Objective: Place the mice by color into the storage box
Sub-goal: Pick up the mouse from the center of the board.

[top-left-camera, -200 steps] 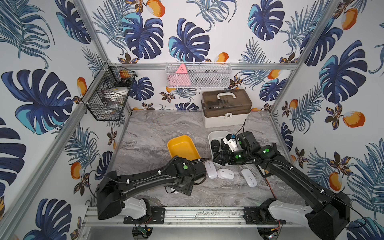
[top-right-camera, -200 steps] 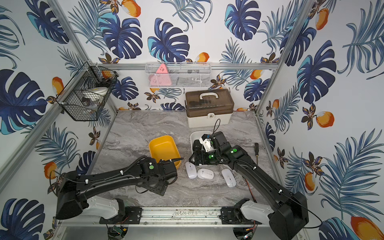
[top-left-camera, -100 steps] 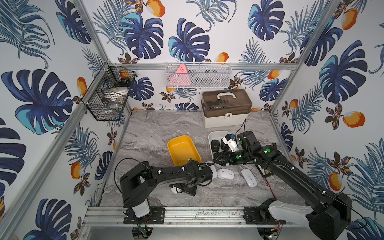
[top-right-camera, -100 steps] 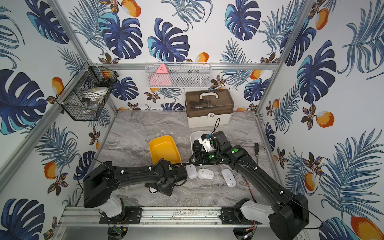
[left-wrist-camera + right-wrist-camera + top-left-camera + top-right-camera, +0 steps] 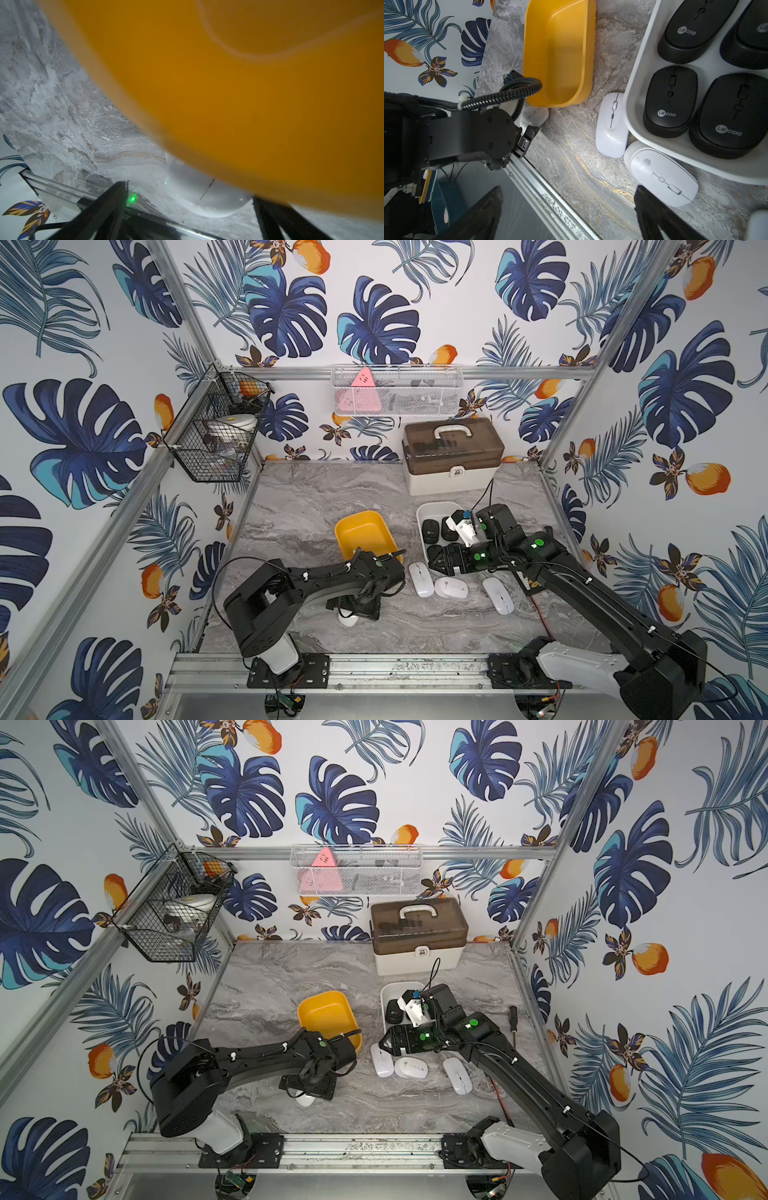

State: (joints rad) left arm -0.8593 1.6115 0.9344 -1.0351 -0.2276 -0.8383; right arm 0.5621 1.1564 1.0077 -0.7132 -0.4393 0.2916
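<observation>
Left hand (image 5: 354, 610) lowered, over white mouse (image 5: 348, 620).

Black mice (image 5: 670, 101) matt plastic; white mice (image 5: 611, 124) glossy plastic; yellow bin (image 5: 556, 52) smooth plastic; tabletop (image 5: 316, 497) marble-look.

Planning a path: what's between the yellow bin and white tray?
Bare marble; one white mouse at the front end, against the tray. Right wrist view.

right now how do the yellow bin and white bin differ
The yellow bin is empty; the white bin holds four black mice. One white mouse lies by the yellow bin's end; two white mice lie beside the white bin. Both are open-topped, on the marble table.
</observation>
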